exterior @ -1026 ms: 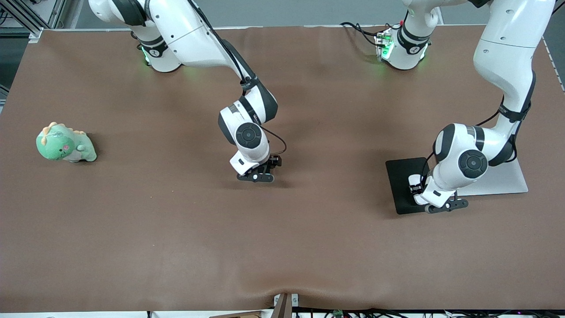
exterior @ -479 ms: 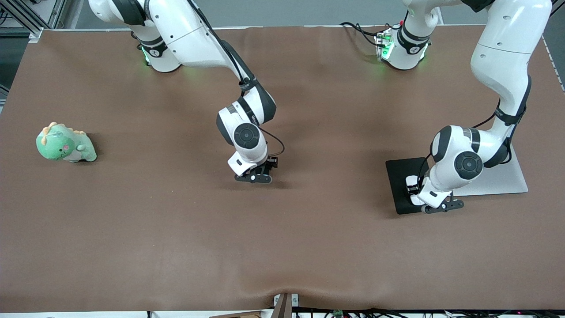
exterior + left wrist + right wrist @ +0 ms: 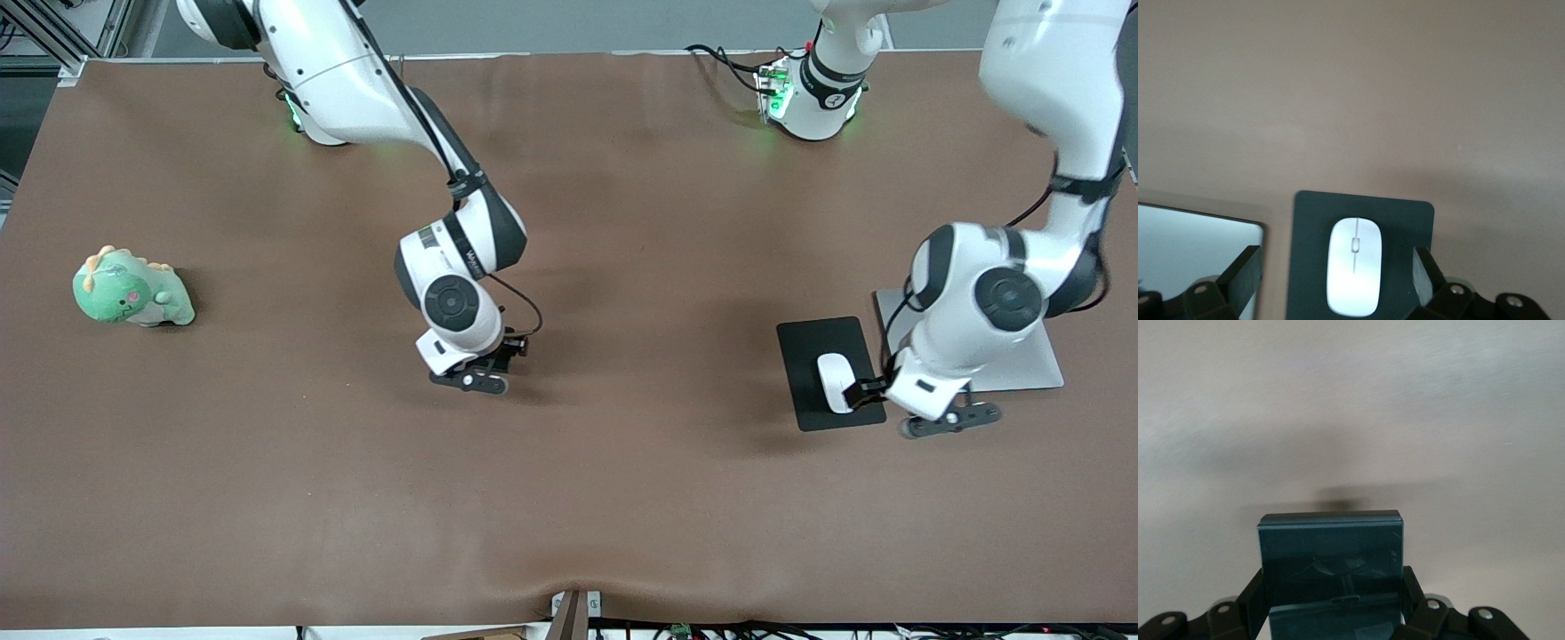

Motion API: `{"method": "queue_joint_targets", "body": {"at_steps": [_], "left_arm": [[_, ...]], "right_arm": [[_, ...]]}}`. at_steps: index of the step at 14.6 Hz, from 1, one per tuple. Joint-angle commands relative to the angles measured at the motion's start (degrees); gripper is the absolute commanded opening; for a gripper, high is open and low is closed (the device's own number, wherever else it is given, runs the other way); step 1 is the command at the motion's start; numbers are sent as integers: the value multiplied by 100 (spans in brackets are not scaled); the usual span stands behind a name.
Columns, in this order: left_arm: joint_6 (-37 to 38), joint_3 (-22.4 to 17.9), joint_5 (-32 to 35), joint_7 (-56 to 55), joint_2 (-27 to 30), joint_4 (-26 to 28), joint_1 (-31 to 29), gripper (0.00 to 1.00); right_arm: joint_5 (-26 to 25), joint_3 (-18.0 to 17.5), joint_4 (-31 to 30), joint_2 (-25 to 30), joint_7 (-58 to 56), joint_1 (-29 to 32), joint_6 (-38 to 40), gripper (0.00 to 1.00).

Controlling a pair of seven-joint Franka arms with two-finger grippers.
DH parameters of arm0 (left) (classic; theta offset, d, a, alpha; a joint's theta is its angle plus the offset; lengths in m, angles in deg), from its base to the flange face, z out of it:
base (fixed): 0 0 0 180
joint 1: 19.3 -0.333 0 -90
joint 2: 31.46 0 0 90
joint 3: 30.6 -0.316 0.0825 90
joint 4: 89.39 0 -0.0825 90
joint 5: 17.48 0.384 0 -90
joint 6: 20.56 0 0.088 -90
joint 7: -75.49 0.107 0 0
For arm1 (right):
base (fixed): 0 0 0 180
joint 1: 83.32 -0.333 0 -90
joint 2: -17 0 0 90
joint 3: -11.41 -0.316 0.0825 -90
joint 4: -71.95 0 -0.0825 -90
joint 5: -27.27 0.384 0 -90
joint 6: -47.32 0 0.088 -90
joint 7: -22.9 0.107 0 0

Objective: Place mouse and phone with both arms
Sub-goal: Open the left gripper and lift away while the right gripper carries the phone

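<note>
The white mouse (image 3: 833,382) lies flat on the black mouse pad (image 3: 811,342), toward the left arm's end of the table. My left gripper (image 3: 947,422) hangs open above the pad's edge and touches nothing. In the left wrist view the mouse (image 3: 1354,265) lies on the pad (image 3: 1313,220) below the spread fingers (image 3: 1245,273). My right gripper (image 3: 471,378) is over the middle of the table, shut on the black phone (image 3: 1331,550), which it holds just above the cloth. In the front view the hand hides the phone.
A flat silver-grey slab (image 3: 1022,360) lies beside the mouse pad, partly under the left arm. A green plush dinosaur (image 3: 132,289) sits toward the right arm's end. Brown cloth (image 3: 622,489) covers the whole table.
My left gripper opened, let go of the mouse and moved up and toward its own end of the table. My right gripper shut on the phone and shifted toward the right arm's end.
</note>
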Motion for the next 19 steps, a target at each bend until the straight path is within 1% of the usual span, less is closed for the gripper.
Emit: {"method": "queue_joint_targets", "body": {"at_steps": [1, 3, 6, 8, 10, 12, 15, 16, 19], "left_arm": [[702, 16, 109, 10, 514, -272, -34, 100], [1282, 24, 56, 10, 708, -597, 1, 100], [1977, 174, 47, 10, 980, -941, -8, 100], [2347, 217, -206, 10, 1252, -1020, -8, 100], [2584, 218, -523, 10, 1542, -1021, -16, 100], [2874, 235, -542, 1, 1771, -1029, 10, 100], [3183, 331, -533, 10, 1973, -1047, 10, 100], [3244, 402, -542, 10, 2035, -1064, 1, 100], [3341, 446, -542, 28, 2132, -1073, 10, 100]], "right_arm": [[-56, -82, -455, 460, -277, 339, 71, 0], [-56, -82, -701, 706, -454, 524, 106, 0], [-47, -82, -1281, 1145, -1095, 876, 28, 0], [-56, -73, -1685, 1400, -1481, 1095, -104, 0], [-56, -73, -2194, 1664, -2183, 1464, -367, 0], [-56, -56, -2582, 1814, -2344, 1571, -631, 0], [-74, 155, -2969, 1928, -2747, 1597, -938, 0], [-74, 277, -3083, 1972, -2923, 1606, -1009, 0], [-74, 620, -3286, 2034, -3416, 1606, -1036, 0]]}}
